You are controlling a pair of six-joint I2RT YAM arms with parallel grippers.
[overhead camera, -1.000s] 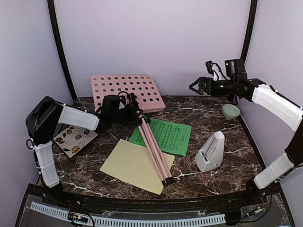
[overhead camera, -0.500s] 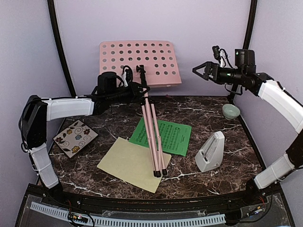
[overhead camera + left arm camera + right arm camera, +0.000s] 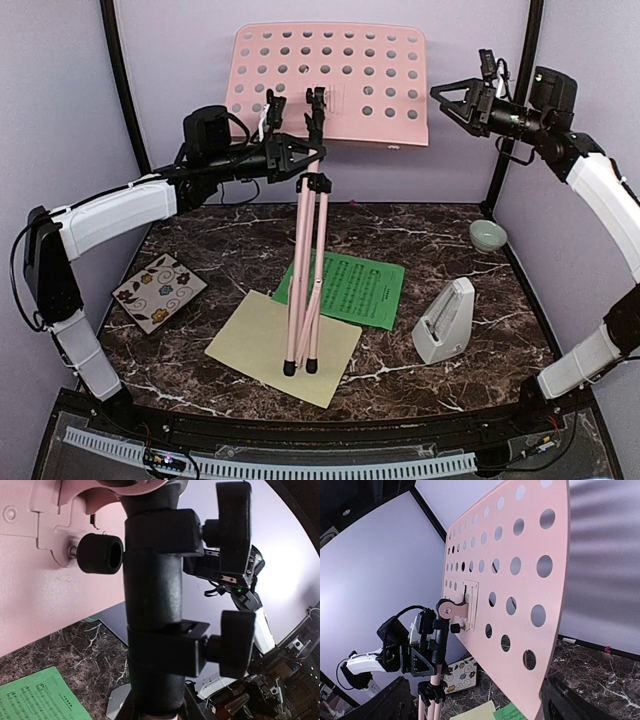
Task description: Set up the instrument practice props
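The pink music stand (image 3: 330,80) is upright, its folded legs resting on the pale yellow music sheet (image 3: 255,345). My left gripper (image 3: 308,157) is shut on the black shaft (image 3: 152,605) just under the perforated desk. My right gripper (image 3: 445,105) hangs open at the desk's right edge; in the right wrist view the desk (image 3: 520,580) runs down between its dark fingers (image 3: 575,700). Behind the legs, the green music sheet (image 3: 355,288) lies flat. To the right stands the light-grey metronome (image 3: 445,322).
A floral tile (image 3: 158,292) lies at the table's left side. A pale green bowl (image 3: 487,235) sits at the back right. Black frame posts (image 3: 125,100) rise at both back corners, with the wall close behind the desk.
My left arm has swung the stand from lying on the table to upright, lifting the desk high. My right gripper has risen with it and come to the desk's right edge.
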